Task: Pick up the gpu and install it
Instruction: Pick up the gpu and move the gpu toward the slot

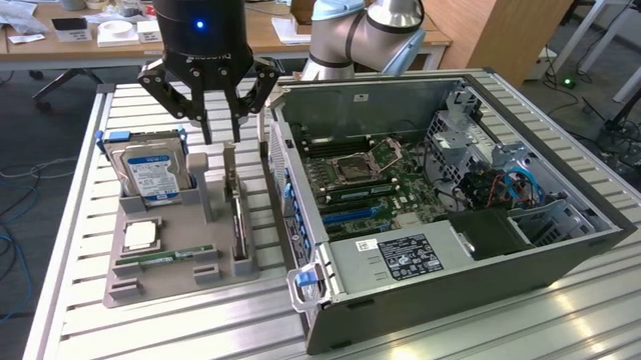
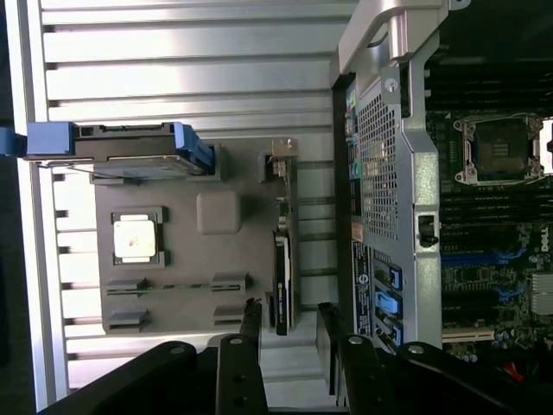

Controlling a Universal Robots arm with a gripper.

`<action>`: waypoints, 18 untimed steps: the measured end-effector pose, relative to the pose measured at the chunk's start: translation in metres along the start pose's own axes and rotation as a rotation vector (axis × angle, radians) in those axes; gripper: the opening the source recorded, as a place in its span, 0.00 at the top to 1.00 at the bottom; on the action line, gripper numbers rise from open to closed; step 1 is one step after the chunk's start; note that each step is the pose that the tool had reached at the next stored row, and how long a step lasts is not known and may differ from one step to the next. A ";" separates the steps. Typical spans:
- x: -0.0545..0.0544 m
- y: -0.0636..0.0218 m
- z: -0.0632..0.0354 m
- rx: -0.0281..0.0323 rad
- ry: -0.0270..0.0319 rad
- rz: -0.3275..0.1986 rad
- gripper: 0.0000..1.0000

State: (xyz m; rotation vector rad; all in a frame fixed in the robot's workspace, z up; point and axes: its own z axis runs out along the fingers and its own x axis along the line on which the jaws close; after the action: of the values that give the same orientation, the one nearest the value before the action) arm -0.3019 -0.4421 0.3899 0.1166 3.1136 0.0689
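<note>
While our gripper (image 1: 221, 138) hovers with its 2 fingers half open and empty, the gpu (image 1: 237, 217) stands on edge in the gray holder (image 1: 165, 279) directly beneath them, ungrasped; picking and installing into the computer case (image 1: 350, 112) both remain.

Gpu (image 1: 239, 225) on tray (image 1: 165, 281), beside case (image 1: 350, 101).

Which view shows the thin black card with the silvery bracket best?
Wrist view: it sees the gpu full-length from above, bracket included. The exterior view shows a narrow dark strip standing in the grey holder.
</note>
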 end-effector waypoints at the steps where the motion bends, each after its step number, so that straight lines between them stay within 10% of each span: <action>1: 0.000 -0.0001 0.0018 0.0000 -0.0001 0.000 0.61; 18: 0.001 -0.0010 0.0214 0.0000 0.0000 0.000 0.61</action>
State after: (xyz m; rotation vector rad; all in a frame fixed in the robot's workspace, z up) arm -0.3022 -0.4421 0.3684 0.1165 3.1136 0.0689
